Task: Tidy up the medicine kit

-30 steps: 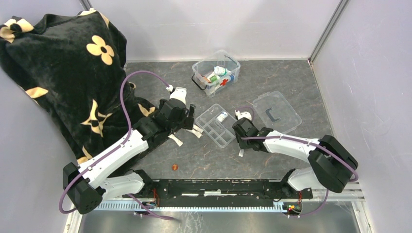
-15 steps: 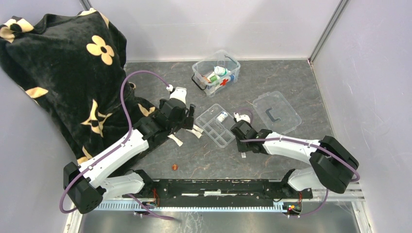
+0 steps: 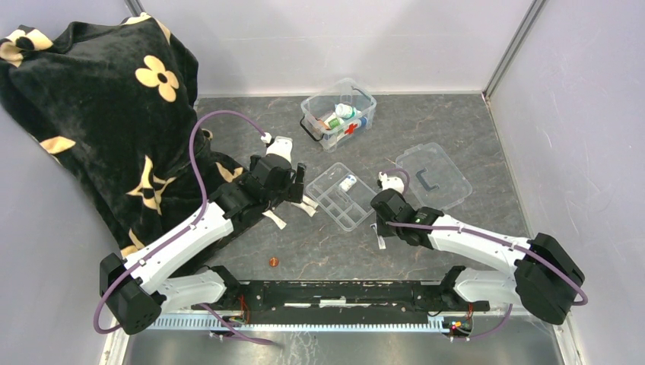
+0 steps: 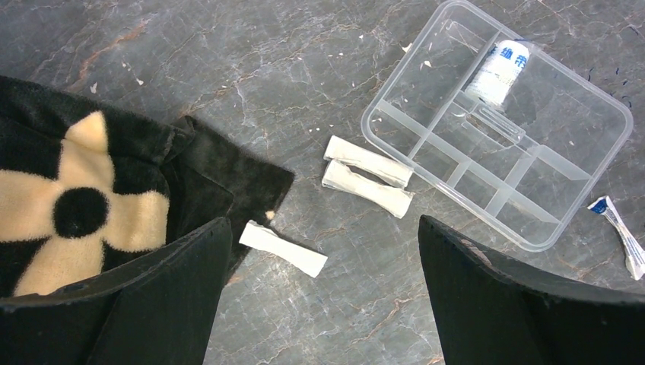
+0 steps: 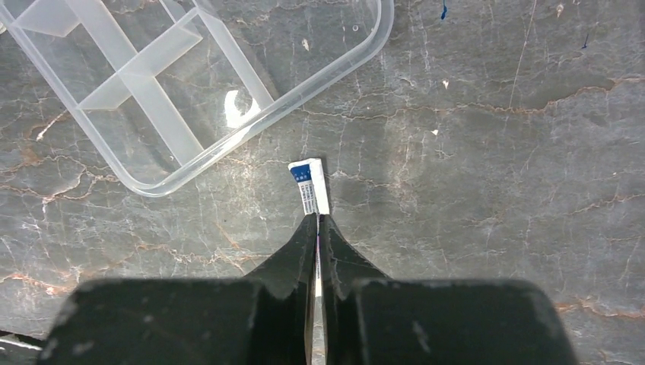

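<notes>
Clear plastic with a red cross on its side, the medicine kit (image 3: 338, 114) stands open-topped on the grey stone-patterned table (image 3: 471, 122), beyond the divided tray (image 3: 335, 204) and near the back wall, with a few small containers inside it. The divided tray lies flat between the two arms; a white roll (image 4: 498, 70) rests in one of its far compartments, and the other compartments that show hold nothing. To the right of the tray, apart from it, lies the flat lid (image 3: 449, 171) with its black handle facing up.

Just off the tray's near right corner, the right gripper (image 5: 317, 220) has its fingers pressed together on a small sachet (image 5: 310, 186), white with a blue end, which lies on the table with that end sticking out past the fingertips.

Left of the tray the left gripper (image 4: 323, 228) hangs spread wide, holding nothing. Below it, two white packets (image 4: 367, 161) lie side by side just beside the tray's left edge, and a third packet (image 4: 282, 249) lies further left, at the edge of the black flowered blanket (image 3: 99, 99). A small copper coin (image 3: 271, 261) sits nearer the arm bases.
</notes>
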